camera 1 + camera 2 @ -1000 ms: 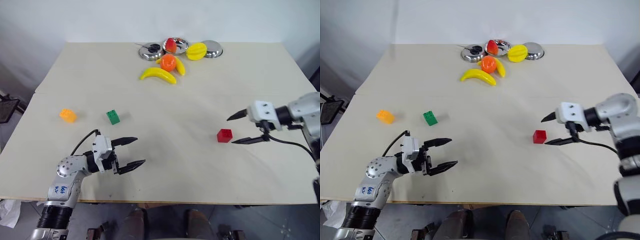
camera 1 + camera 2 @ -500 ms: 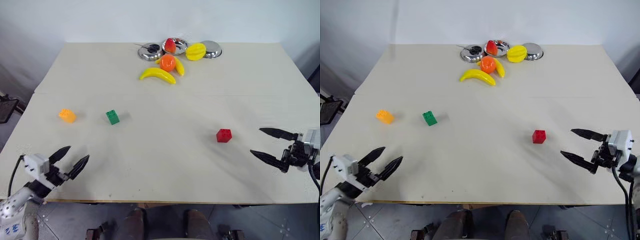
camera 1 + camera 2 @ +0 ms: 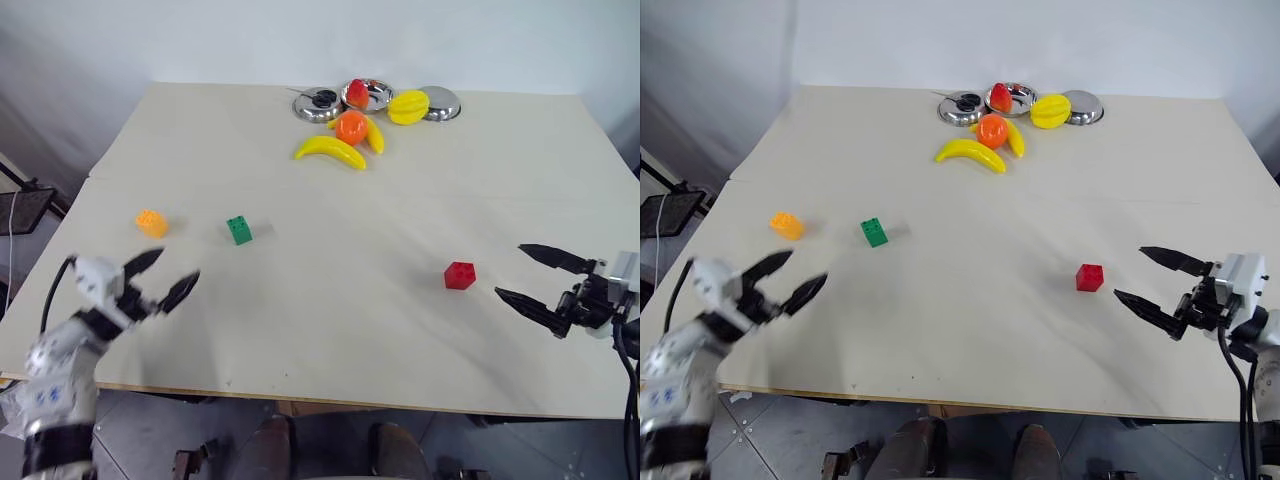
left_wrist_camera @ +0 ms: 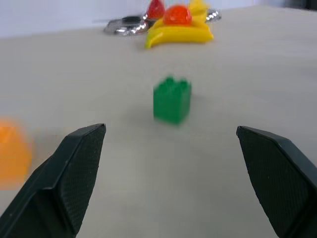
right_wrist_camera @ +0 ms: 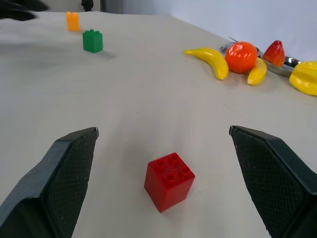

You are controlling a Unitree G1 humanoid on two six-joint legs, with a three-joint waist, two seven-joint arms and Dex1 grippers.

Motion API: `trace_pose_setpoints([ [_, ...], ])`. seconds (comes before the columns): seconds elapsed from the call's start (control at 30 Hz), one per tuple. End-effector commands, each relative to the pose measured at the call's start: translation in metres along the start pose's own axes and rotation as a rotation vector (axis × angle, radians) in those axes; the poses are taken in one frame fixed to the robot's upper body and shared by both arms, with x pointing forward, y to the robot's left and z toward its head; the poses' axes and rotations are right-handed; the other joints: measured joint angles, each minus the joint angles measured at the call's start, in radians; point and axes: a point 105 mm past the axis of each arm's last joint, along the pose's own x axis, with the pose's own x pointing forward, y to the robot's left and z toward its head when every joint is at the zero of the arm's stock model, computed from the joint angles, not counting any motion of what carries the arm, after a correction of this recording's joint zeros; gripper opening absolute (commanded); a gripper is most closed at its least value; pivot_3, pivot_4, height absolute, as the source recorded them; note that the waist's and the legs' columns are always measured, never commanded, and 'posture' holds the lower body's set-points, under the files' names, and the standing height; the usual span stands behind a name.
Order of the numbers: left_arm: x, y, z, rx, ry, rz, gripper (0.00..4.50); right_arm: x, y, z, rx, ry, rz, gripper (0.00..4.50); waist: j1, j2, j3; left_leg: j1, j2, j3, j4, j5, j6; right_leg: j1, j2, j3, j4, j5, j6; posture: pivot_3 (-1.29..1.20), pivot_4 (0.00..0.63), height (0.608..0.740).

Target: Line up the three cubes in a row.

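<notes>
Between both open grippers, red cube (image 3: pixel 460 275) nearer right gripper (image 3: pixel 533 276).

I see an orange cube (image 3: pixel 151 222), a green cube (image 3: pixel 239 230), a red cube (image 3: pixel 460 276) and a beige table (image 3: pixel 330 310); my fingers (image 3: pixel 540 308) are black

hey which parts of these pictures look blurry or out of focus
Left eye view: the left claw and its arm are smeared. Left wrist view: the green cube is soft, the orange cube a blur at the edge. Right wrist view: the red cube is crisp, studs distinct.
</notes>
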Motion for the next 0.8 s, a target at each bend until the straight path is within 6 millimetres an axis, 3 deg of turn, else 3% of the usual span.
trace_pose_setpoints([
  [0.03, 0.038, 0.005, -0.006, 0.036, 0.076, -0.099, 4.5, 0.005, 0.004, 0.01, -0.013, -0.008, 0.032, 4.44, -0.004, -0.001, 0.0, -0.001, 0.0, 0.0, 0.001, 0.0, 0.0, -0.001, 0.0, 0.0, 0.0, 0.0, 0.0, 0.0, 0.15, 0.74],
  [0.2, 0.059, 0.001, -0.01, 0.046, 0.088, -0.167, 4.5, 0.005, 0.008, 0.015, 0.0, -0.013, 0.022, 4.44, -0.035, -0.002, 0.0, -0.001, 0.0, 0.005, -0.002, -0.003, 0.001, -0.002, 0.0, 0.0, 0.0, 0.001, 0.001, 0.0, 0.15, 0.74],
  [0.43, 0.064, 0.0, -0.017, 0.032, 0.121, -0.194, 4.5, 0.001, 0.013, 0.016, 0.011, 0.001, -0.003, 4.44, -0.037, -0.009, 0.005, -0.001, 0.001, 0.006, -0.001, -0.003, 0.002, -0.003, -0.001, -0.001, 0.0, 0.001, 0.002, 0.0, 0.15, 0.74],
  [0.53, 0.062, 0.002, -0.016, 0.038, 0.121, -0.199, 3.97, -0.001, 0.014, 0.016, 0.009, 0.009, -0.013, 4.5, -0.035, -0.009, 0.005, -0.001, 0.001, 0.006, 0.0, -0.003, 0.002, -0.002, -0.001, -0.001, 0.001, 0.001, 0.003, 0.0, 0.15, 0.74],
  [0.8, 0.064, -0.004, -0.014, 0.039, 0.129, -0.282, 1.48, -0.007, 0.016, 0.012, 0.009, 0.035, -0.03, 4.5, -0.028, -0.01, 0.005, -0.001, 0.001, 0.006, 0.0, -0.003, 0.002, -0.003, -0.001, -0.001, 0.001, 0.001, 0.003, 0.0, 0.15, 0.74],
])
